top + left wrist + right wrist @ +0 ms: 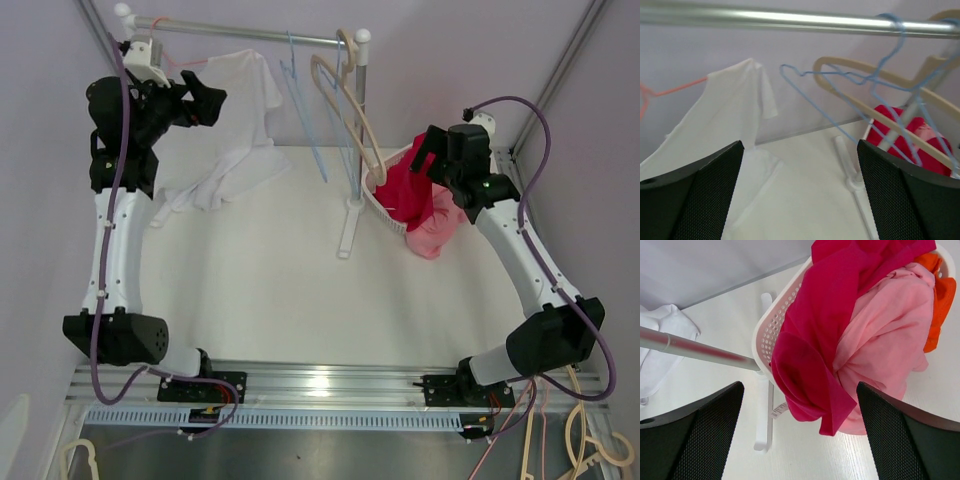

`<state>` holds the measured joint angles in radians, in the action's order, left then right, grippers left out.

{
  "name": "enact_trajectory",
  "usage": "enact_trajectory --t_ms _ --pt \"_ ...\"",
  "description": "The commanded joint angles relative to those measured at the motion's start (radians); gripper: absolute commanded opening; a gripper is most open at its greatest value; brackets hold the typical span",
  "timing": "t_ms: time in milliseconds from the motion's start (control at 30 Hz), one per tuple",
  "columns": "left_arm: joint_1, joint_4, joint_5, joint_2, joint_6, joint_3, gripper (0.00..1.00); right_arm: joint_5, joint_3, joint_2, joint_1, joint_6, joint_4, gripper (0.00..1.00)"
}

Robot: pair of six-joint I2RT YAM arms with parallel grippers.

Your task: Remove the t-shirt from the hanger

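Above the table [280, 290], the white t-shirt [235, 130] is hung from the rail [250, 33] on an orange hanger [680, 88], with its hem trailing on the table. The approach is judged to be in hand: the left gripper [205, 100] is held beside the shirt, jaws apart and empty, and the right gripper [425, 150] is likewise spread over the basket [771, 330]. Next, a shoulder must be pinched and drawn off.
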<state>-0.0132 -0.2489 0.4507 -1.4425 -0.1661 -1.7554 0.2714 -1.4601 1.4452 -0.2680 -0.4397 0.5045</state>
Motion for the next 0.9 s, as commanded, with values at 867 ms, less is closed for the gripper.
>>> enact_trajectory --t_ms 867 --pt "-0.186 0.408 0.057 -0.444 -0.113 -0.213 0.9 -0.072 -0.154 0.107 0.072 0.065 -0.057 1.0"
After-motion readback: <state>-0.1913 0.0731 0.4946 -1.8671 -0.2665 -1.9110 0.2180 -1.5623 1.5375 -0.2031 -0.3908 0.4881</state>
